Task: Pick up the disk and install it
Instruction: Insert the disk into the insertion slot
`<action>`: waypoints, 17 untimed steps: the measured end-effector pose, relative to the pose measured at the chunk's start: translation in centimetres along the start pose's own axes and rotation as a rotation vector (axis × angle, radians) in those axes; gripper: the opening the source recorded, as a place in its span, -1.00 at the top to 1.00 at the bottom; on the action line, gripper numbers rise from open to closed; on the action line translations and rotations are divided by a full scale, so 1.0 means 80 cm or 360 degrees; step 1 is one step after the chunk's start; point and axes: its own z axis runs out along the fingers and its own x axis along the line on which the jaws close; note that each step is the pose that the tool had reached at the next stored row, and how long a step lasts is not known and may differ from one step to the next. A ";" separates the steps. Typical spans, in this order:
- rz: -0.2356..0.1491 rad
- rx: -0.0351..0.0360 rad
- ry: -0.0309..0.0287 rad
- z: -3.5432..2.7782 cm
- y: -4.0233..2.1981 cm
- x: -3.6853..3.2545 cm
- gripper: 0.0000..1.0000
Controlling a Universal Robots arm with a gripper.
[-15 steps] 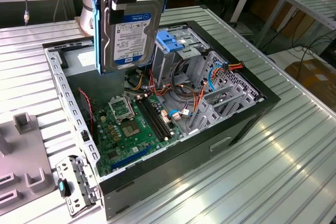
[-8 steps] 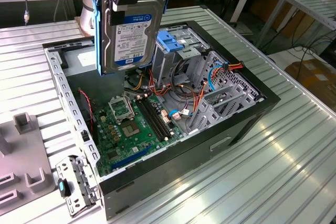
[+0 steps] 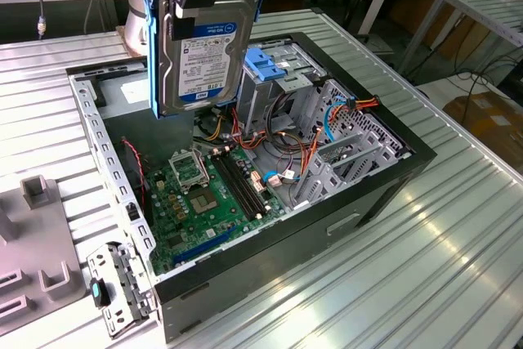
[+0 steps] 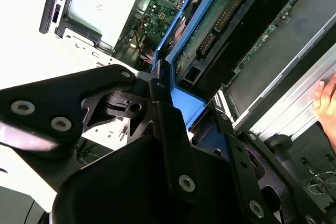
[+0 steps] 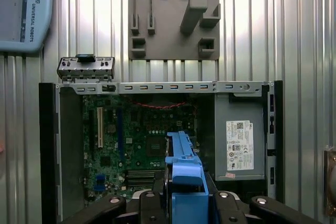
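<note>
The disk (image 3: 200, 59) is a silvery hard drive with a white and blue label and bright blue side rails. It hangs upright in the air above the open computer case (image 3: 270, 267), over the back of the green motherboard (image 3: 204, 194). My gripper (image 3: 196, 6) comes down from above and is shut on the disk's upper end. In the second wrist view the black fingers (image 4: 163, 114) clamp a blue rail of the disk (image 4: 220, 19). In the first wrist view the disk (image 5: 184, 166) shows edge-on above the gripper (image 5: 186, 203).
A grey metal drive cage (image 3: 286, 87) with a light-blue latch (image 3: 263, 63) stands in the case toward the exterior view's right of the disk. A power supply (image 5: 239, 140), a grey fixture block (image 5: 173, 14), a pendant (image 5: 23, 9) and a hand (image 4: 325, 98) are nearby.
</note>
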 end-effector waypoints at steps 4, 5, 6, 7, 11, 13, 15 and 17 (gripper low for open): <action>0.0000 0.0000 0.00000 0.0000 0.0000 0.0002 0.25; 0.0000 0.0000 0.00000 -0.0001 0.0000 0.0008 0.25; 0.0000 0.0000 0.00001 -0.0001 0.0000 0.0011 0.25; 0.0000 0.0000 0.00001 -0.0001 -0.0001 0.0024 0.25; 0.0000 0.0000 0.00000 -0.0003 -0.0001 0.0073 0.25; 0.0000 0.0000 0.00000 -0.0003 -0.0001 0.0096 0.25; 0.0000 0.0000 0.00000 -0.0004 -0.0001 0.0108 0.25; 0.0000 0.0000 0.00000 -0.0004 -0.0002 0.0118 0.25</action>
